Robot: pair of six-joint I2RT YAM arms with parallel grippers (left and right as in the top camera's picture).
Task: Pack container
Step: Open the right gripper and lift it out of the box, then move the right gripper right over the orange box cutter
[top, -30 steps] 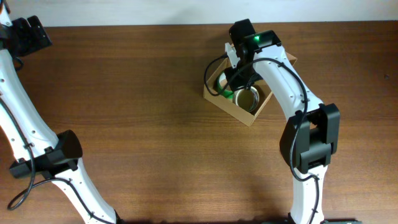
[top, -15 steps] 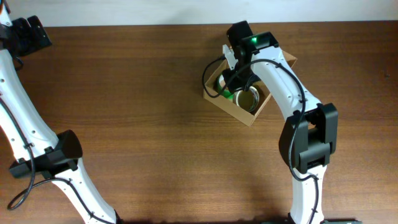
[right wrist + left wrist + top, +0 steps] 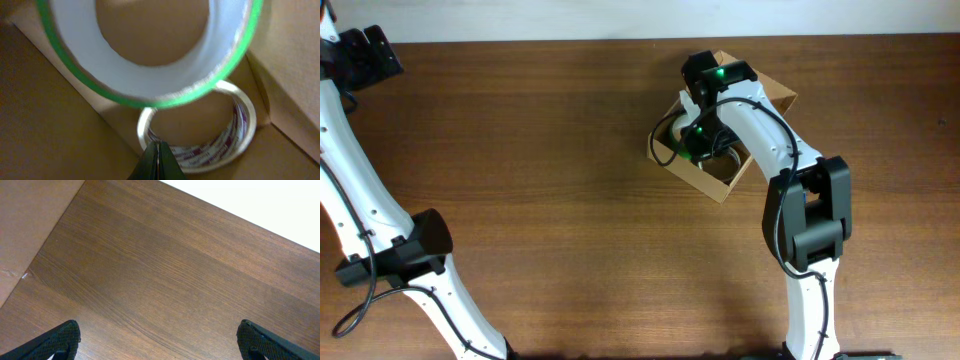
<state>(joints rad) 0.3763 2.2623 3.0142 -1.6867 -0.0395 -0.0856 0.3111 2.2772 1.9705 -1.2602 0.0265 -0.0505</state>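
Observation:
The tan cardboard container [image 3: 718, 186] stands open at the back right of the table, its flap lid [image 3: 772, 93] folded back. My right gripper [image 3: 698, 140] reaches down into it. In the right wrist view its fingers [image 3: 159, 150] are pressed together with nothing visible between the tips. A green-edged tape roll [image 3: 150, 65] with a white core fills the top of that view, close to the camera. A clear tape roll with purple print [image 3: 215, 142] lies on the container floor [image 3: 60, 125] just beyond the fingertips. My left gripper [image 3: 160, 342] is open and empty over bare wood.
The left arm [image 3: 365, 55] is at the far back left corner of the brown wooden table [image 3: 540, 200], far from the container. A tan surface [image 3: 25, 225] borders the table in the left wrist view.
My right gripper has moved lower into the container. The clear roll seen from overhead before is now partly covered by the arm. The left arm has not moved.

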